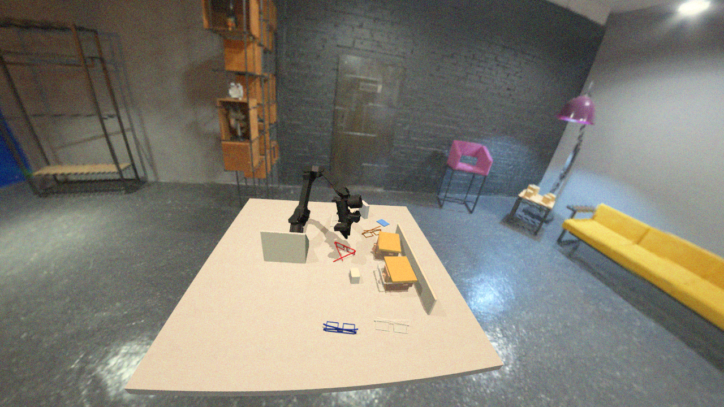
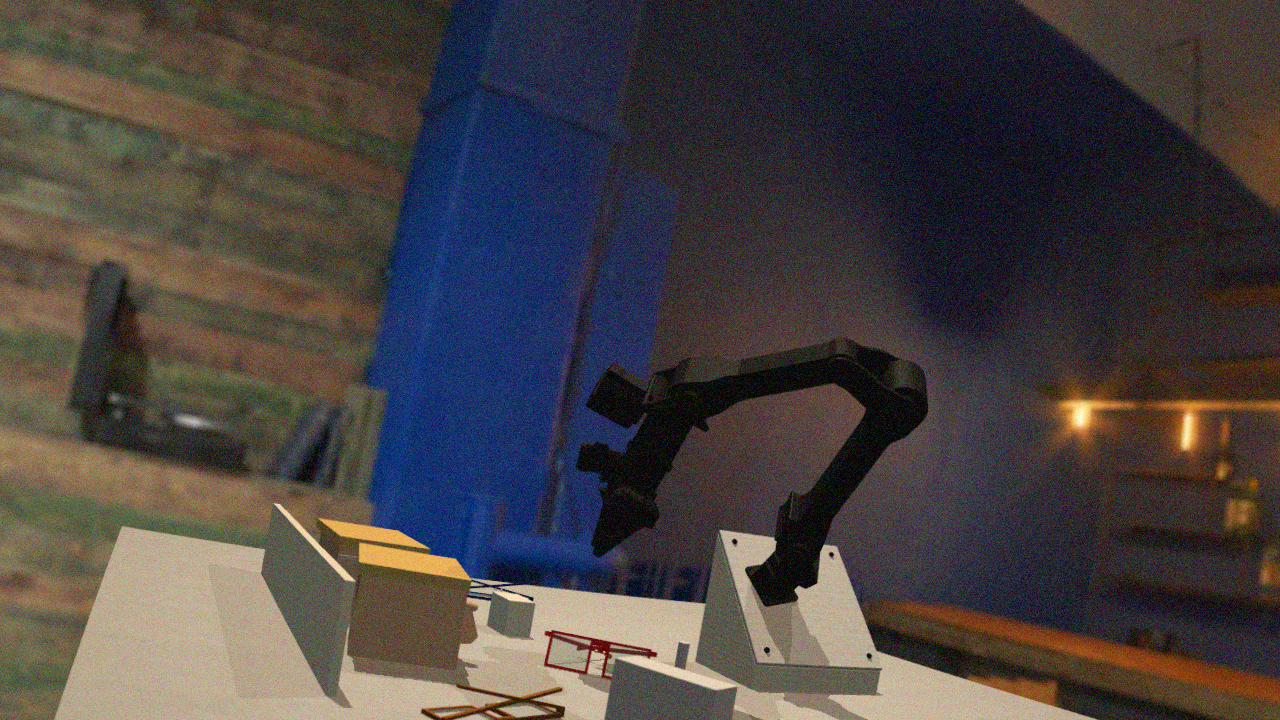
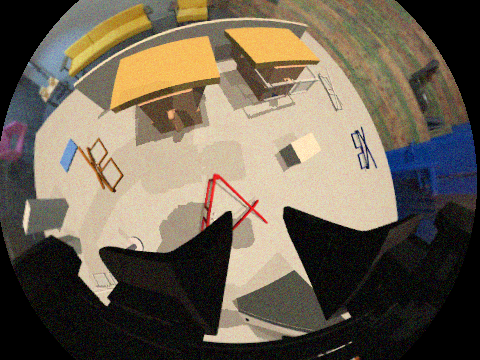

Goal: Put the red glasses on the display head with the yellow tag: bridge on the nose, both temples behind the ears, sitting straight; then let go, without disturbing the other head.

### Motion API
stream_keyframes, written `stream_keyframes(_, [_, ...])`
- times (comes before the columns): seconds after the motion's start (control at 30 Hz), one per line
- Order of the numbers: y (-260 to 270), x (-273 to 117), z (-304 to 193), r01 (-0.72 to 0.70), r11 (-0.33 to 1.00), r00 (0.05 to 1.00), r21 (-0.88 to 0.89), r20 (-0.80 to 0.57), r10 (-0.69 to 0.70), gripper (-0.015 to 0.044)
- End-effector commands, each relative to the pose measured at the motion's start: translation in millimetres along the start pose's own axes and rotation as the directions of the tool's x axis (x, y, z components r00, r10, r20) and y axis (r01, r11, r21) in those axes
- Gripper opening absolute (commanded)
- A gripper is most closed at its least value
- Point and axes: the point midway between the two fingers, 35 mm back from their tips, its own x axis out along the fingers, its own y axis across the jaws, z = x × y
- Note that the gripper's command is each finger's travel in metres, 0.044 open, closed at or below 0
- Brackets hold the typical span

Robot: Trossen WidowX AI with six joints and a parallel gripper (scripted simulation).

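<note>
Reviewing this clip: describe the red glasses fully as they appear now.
The red glasses have a thin frame, angular rims and two slender temples, unfolded enough to cross near their ends. They look rigid, perhaps plastic or wire. They rest on the table, off both display heads; nothing grips them.

So there's a pair of dark blue glasses (image 1: 340,330) (image 3: 361,150) lying near some white wire-frame ones (image 1: 391,325), a brown-orange pair (image 1: 371,232) (image 2: 496,705) (image 3: 102,167) by a flat blue rectangle (image 1: 382,223) (image 3: 69,155), plus a long yellow sofa (image 1: 647,242) (image 3: 107,37) and a pink open-backed bar stool (image 1: 468,157) (image 3: 12,141) off on the floor.
</note>
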Motion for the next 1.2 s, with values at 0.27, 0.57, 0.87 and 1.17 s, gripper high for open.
stream_keyframes(0.27, [60,44,-51,-0.083,0.962,0.935,0.259,-0.314,0.165,0.0200])
stream_keyframes(0.57, [59,44,-51,-0.083,0.962,0.935,0.259,-0.314,0.165,0.0120])
stream_keyframes(0.87, [60,50,-52,-0.082,0.962,0.935,0.259,-0.314,0.164,0.0120])
stream_keyframes(1.17, [63,64,-55,-0.081,0.963,0.936,0.259,-0.313,0.163,0.0120])
